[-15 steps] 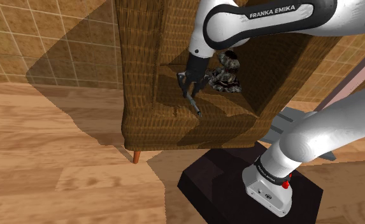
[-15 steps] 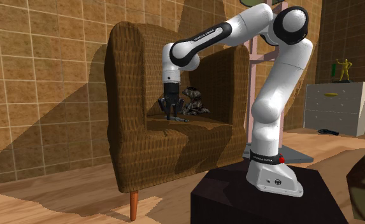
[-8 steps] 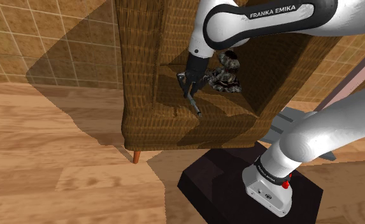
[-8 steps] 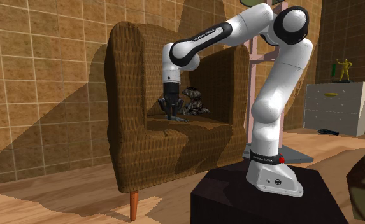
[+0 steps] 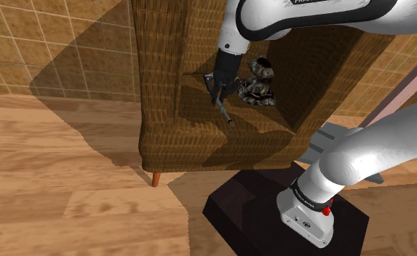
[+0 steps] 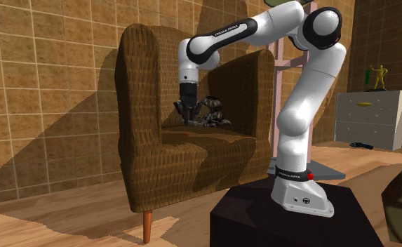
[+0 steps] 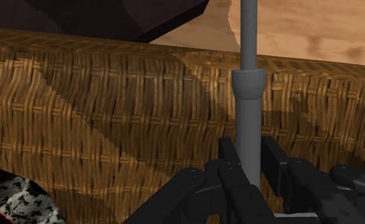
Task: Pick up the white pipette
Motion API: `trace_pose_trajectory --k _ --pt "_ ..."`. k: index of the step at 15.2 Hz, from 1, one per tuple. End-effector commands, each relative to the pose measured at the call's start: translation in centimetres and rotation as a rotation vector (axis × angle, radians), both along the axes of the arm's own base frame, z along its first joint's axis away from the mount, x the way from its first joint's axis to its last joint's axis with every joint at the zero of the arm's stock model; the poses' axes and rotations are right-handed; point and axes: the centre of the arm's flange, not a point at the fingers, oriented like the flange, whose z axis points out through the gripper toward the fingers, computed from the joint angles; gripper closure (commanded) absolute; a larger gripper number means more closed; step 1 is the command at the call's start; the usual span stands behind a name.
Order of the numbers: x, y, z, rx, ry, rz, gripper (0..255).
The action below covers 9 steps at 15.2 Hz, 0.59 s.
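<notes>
grey pipette (image 7: pixel 249 95) is clasped between the gripper's (image 7: pixel 251 154) fingers, over the wicker chair (image 7: pixel 111 114) seat. the hold looks near one end, so the long shaft could swing, slip out, or snag the mottled lump (image 5: pixel 256 89) beside it.

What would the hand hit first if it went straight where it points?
Most likely the wicker chair seat. The hand points down at it, and the grey pipette it grips sticks out sideways toward the chair's front.
</notes>
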Motion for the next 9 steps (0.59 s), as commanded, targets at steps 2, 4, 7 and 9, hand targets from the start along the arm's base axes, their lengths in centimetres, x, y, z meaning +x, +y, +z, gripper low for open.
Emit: trace_pose_trajectory --k 2,4,7,9 --pt "-0.1 0.0 1.6 0.000 0.001 0.000 255" --pt "-0.1 0.0 2.6 0.000 0.001 0.000 255" --pt "-0.1 0.0 4.2 0.000 0.001 0.000 255" --pt "-0.1 0.0 4.3 0.000 0.001 0.000 255"
